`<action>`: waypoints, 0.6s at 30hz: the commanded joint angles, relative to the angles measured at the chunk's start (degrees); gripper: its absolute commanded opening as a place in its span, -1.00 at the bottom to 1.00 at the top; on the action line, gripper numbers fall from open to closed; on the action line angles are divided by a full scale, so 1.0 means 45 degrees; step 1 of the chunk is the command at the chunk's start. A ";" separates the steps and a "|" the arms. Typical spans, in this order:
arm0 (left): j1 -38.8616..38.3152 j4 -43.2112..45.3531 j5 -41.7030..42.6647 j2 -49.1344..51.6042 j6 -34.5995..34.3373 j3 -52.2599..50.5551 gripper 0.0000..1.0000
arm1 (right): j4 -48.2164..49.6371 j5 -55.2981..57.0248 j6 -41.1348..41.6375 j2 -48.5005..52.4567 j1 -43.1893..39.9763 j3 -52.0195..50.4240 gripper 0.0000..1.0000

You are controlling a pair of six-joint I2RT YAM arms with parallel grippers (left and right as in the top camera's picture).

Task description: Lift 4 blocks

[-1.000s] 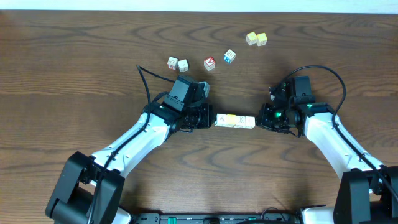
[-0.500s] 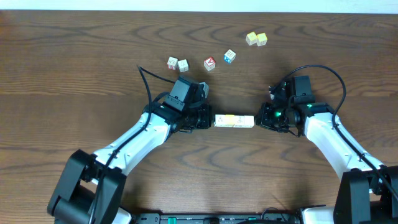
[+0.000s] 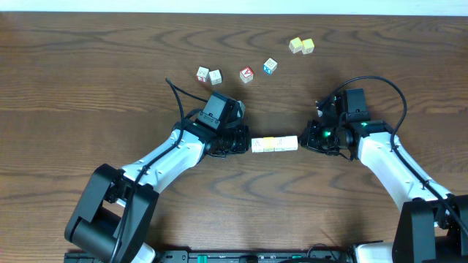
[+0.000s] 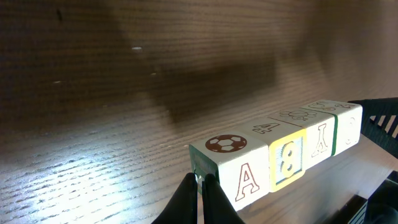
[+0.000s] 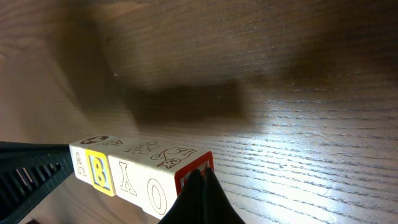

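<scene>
Four alphabet blocks (image 3: 275, 145) are forming one pale end-to-end row, squeezed between the two arms near the middle of the wooden table (image 3: 88, 66). Left gripper (image 3: 247, 144), fingers pinched together on nothing, is pressing its tip against the end of the soccer-ball block (image 4: 227, 163). Right gripper (image 3: 303, 141), likewise clenched empty, is pushing against the red-edged end. The row's shadow is falling apart from it on the wood, so it is apparently hanging above the surface. Loose cubes (image 3: 246, 74) are lying farther back.
</scene>
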 commanded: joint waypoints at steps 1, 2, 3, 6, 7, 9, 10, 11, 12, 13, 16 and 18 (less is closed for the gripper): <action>-0.0306 0.0335 0.0952 0.0112 -0.0063 0.0092 -0.86 | 0.0044 -0.1923 0.0199 0.0039 0.0457 0.0010 -0.98; -0.0306 0.0330 0.0952 0.0112 -0.0068 0.0092 -0.86 | 0.0044 -0.1923 0.0194 0.0039 0.0457 0.0010 -0.98; -0.0306 0.0330 0.0952 0.0112 -0.0063 0.0092 -0.86 | 0.0044 -0.1923 0.0194 0.0039 0.0457 0.0010 -0.98; -0.0306 0.0330 0.0952 0.0112 -0.0068 0.0092 -0.86 | 0.0044 -0.1919 0.0199 0.0039 0.0457 0.0000 -0.98; -0.0306 0.0330 0.0952 0.0112 -0.0068 0.0092 -0.86 | 0.0049 -0.1919 0.0199 0.0039 0.0457 -0.0015 -0.98; -0.0306 0.0330 0.0952 0.0117 -0.0068 0.0092 -0.85 | 0.0058 -0.1919 0.0199 0.0039 0.0452 -0.0058 -0.98; -0.0306 0.0330 0.0952 0.0112 -0.0068 0.0092 -0.85 | 0.0078 -0.1919 0.0194 0.0039 0.0452 -0.0092 -0.98; -0.0306 0.0330 0.0952 0.0112 -0.0068 0.0092 -0.86 | 0.0087 -0.1919 0.0194 0.0039 0.0452 -0.0121 -0.98; -0.0306 0.0330 0.0952 0.0112 -0.0068 0.0092 -0.85 | 0.0097 -0.1919 0.0194 0.0039 0.0452 -0.0136 -0.98; -0.0306 0.0330 0.0952 0.0117 -0.0068 0.0092 -0.85 | 0.0102 -0.1919 0.0194 0.0039 0.0452 -0.0155 -0.98; -0.0306 0.0325 0.0952 0.0117 -0.0068 0.0092 -0.85 | 0.0107 -0.1919 0.0194 0.0039 0.0452 -0.0155 -0.98; -0.0306 0.0325 0.0952 0.0117 -0.0068 0.0092 -0.86 | 0.0112 -0.1919 0.0194 0.0039 0.0452 -0.0155 -0.98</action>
